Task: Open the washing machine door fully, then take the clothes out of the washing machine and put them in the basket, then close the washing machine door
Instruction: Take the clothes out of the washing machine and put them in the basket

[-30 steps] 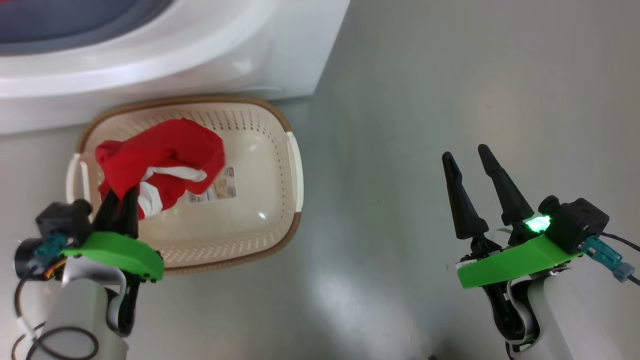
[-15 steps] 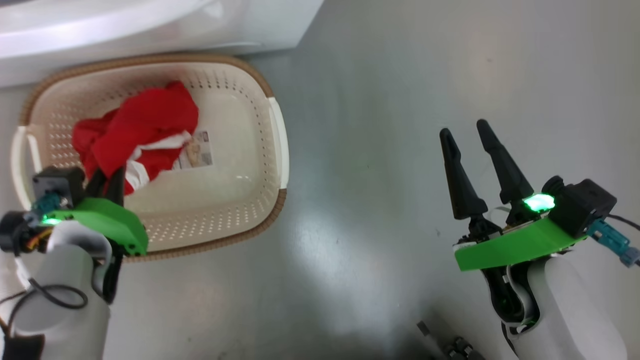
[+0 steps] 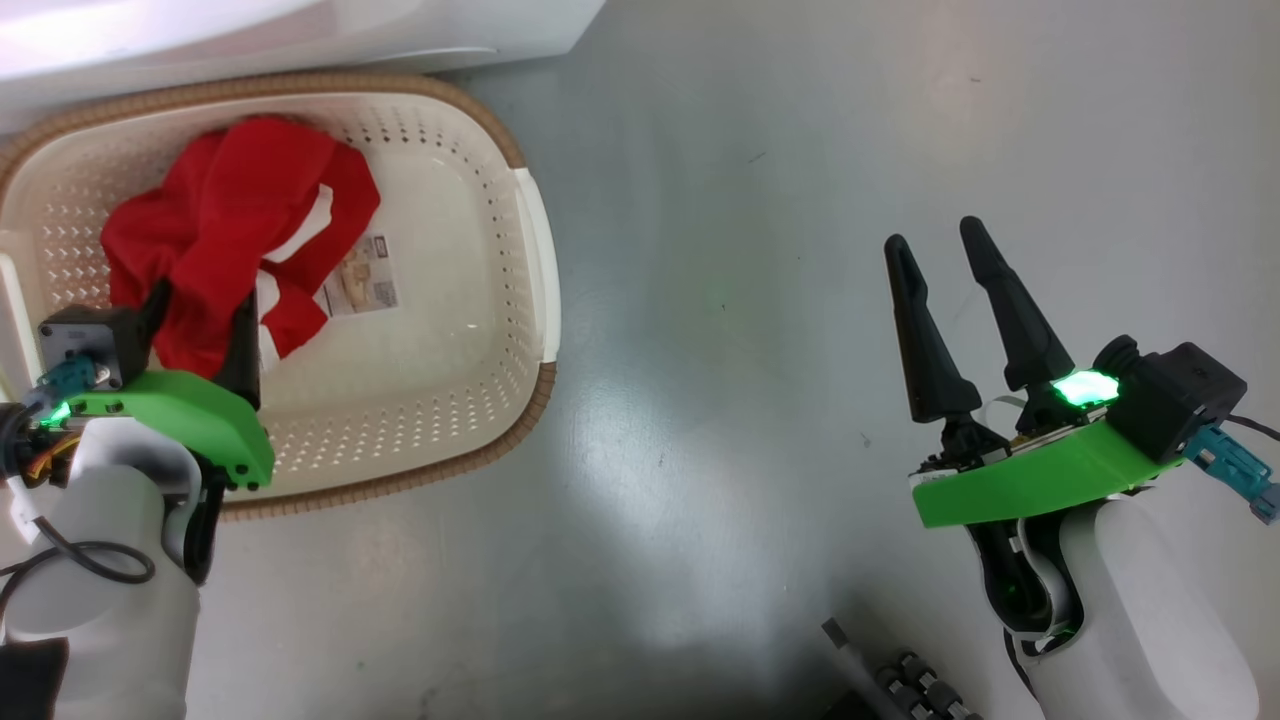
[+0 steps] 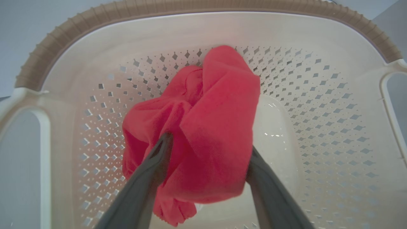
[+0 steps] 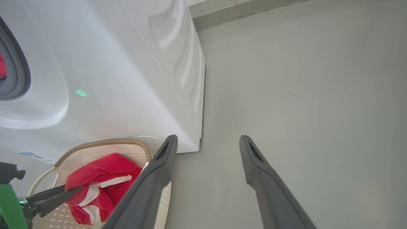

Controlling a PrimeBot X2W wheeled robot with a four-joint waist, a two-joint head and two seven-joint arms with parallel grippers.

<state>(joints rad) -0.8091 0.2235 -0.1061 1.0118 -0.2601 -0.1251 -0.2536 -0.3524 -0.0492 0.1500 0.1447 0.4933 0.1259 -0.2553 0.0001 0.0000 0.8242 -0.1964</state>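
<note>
Left wrist view: the left gripper (image 4: pixel 208 143) hangs inside the basket (image 4: pixel 197 28) with its fingers (image 4: pixel 149 171) spread wide. The red clothes (image 4: pixel 219 121) are draped loosely between and over them, above the basket's perforated bottom. The fingers pinch nothing, so the bundle looks let go rather than carried. From the head view, it lies in the half of the basket away from the right-hand handle, partly covering the sticker (image 3: pixel 355 285) on the bottom.

The right gripper (image 3: pixel 932 234) is well apart from the basket, beyond that handle and over the bare floor (image 3: pixel 750 300), fingers wide and empty. The washing machine (image 5: pixel 127 79) stands just behind the basket. Inside its grey seal (image 5: pixel 16 73), a sliver of red (image 5: pixel 1 68) shows at the edge of the right wrist view.

The door step seems done and one load has reached the basket. That red sliver suggests more cloth may be waiting in the drum, though it is too small to be sure. Left to do: lift the left gripper clear, fetch anything left inside, and close the door.
</note>
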